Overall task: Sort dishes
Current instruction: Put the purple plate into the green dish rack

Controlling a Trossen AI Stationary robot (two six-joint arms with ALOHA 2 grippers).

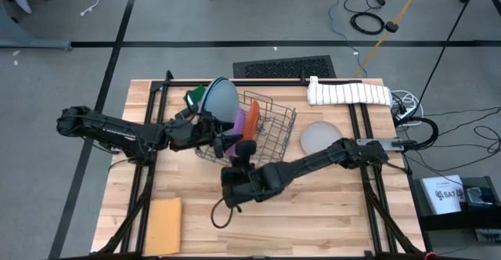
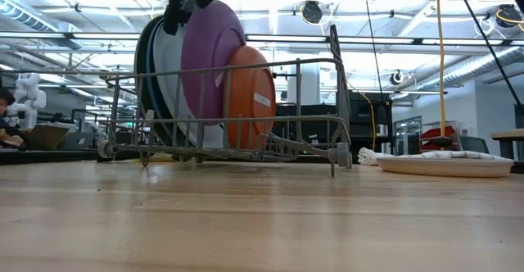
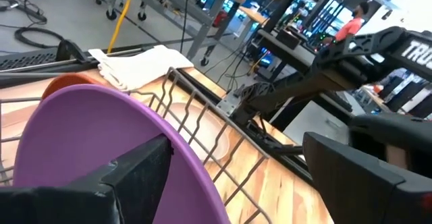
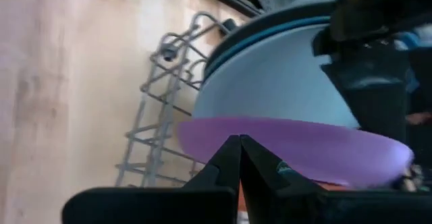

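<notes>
A wire rack (image 1: 270,131) on the table holds dishes standing on edge. Large pale and blue plates (image 2: 164,67) are at its left end, followed by the purple plate (image 2: 209,51) and then the orange plate (image 2: 250,96). The purple plate leans back against the large plates. My left gripper (image 3: 236,150) is open at the purple plate's upper rim, one finger on each side. My right gripper (image 4: 239,143) is shut. It hovers at the rack's near side and points at the purple plate (image 4: 290,146). A light grey plate (image 1: 319,137) lies flat on the table to the right of the rack. My left gripper straddles the purple plate's top rim (image 3: 169,133) with its jaws wide apart; I cannot tell whether either finger touches the plate. My right gripper's shut fingertips (image 4: 233,158) sit just in front of the purple plate's rim; I cannot tell whether they touch it.
A folded white towel (image 1: 348,93) lies at the far right of the table. A flat tan sheet (image 1: 163,225) lies at the near left. The bare wood between the rack and the near edge is crossed by my right arm (image 1: 313,162).
</notes>
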